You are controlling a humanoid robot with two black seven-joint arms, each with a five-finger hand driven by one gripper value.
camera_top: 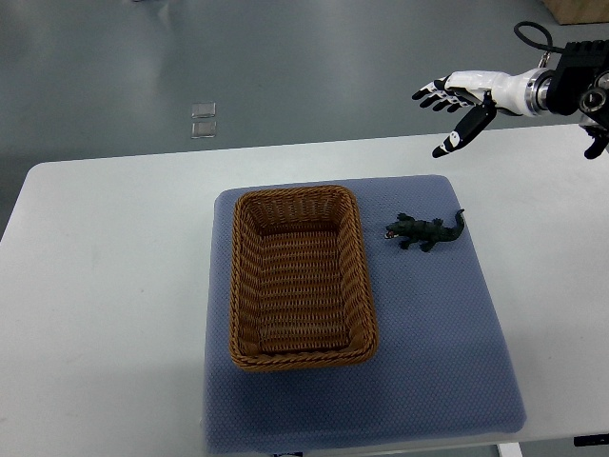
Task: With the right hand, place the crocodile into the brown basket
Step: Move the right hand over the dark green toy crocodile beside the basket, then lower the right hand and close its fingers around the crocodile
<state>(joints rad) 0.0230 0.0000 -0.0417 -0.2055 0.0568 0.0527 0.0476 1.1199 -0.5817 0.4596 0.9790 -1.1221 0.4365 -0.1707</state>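
Grey floor (285, 57) lay beyond the far edge of a white table (105, 286); two small clear squares (204, 119) sat on that floor, one just behind the other.

Item 1. Blue mat (438, 362), spread across the middle of the table and reaching its near edge, with rounded corners.

Item 2. Brown basket (238, 286), woven, rectangular, standing on the left half of the mat with its long side running near to far. It held nothing.

Item 3. Crocodile (425, 231), a dark green toy, lying on the mat just to the right of the basket's far right corner and not touching it. Head pointed left toward the basket, tail curled up to the right, legs splayed on the fabric. Judged to be light, rigid moulded plastic or rubber, unlikely to break, with a bumpy back that should give some grip. The thick trunk between the front and back legs looked the best place to take hold, pinched from above across its width; the thin tail and snout would be poorer holds and might let it swing or slip.

Item 4. Right hand (455, 100), white with black fingertips, entering from the far right and held above the table's far edge, well apart from the toy. Fingers were spread and held nothing, the thumb hanging down and to the left. The grasp was not yet begun.

Item 5. Left hand: not seen.
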